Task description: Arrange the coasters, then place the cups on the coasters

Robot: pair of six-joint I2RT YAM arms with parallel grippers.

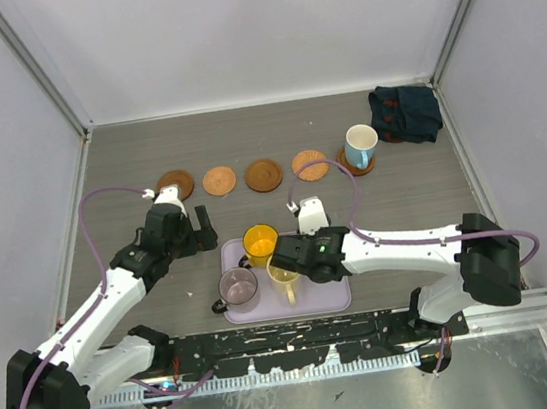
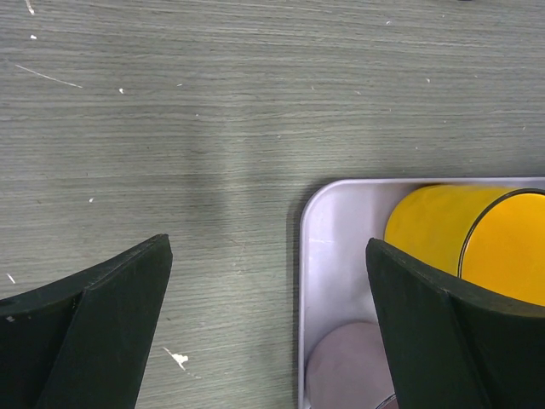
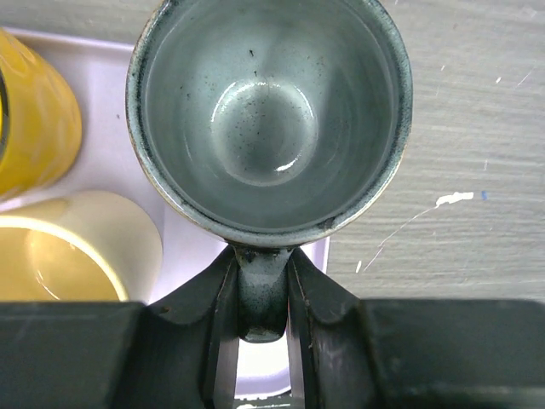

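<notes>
Five brown coasters lie in a row at the back: [image 1: 175,185], [image 1: 219,180], [image 1: 264,175], [image 1: 310,164] and one [image 1: 357,165] under the light blue cup [image 1: 360,143]. On the lavender tray [image 1: 331,298] stand the yellow cup [image 1: 259,242], the cream cup [image 1: 286,282] and the purplish cup [image 1: 237,288]. My right gripper [image 3: 262,260] is shut on the handle of the grey-green cup [image 3: 268,119], over the tray's right edge. My left gripper [image 2: 268,328] hangs open above the tray's left rim [image 2: 311,256], beside the yellow cup [image 2: 451,230], holding nothing.
A dark folded cloth [image 1: 406,113] lies in the back right corner. White walls close in the table on three sides. In the right wrist view the yellow cup [image 3: 34,128] and cream cup [image 3: 68,256] stand just left of the held cup.
</notes>
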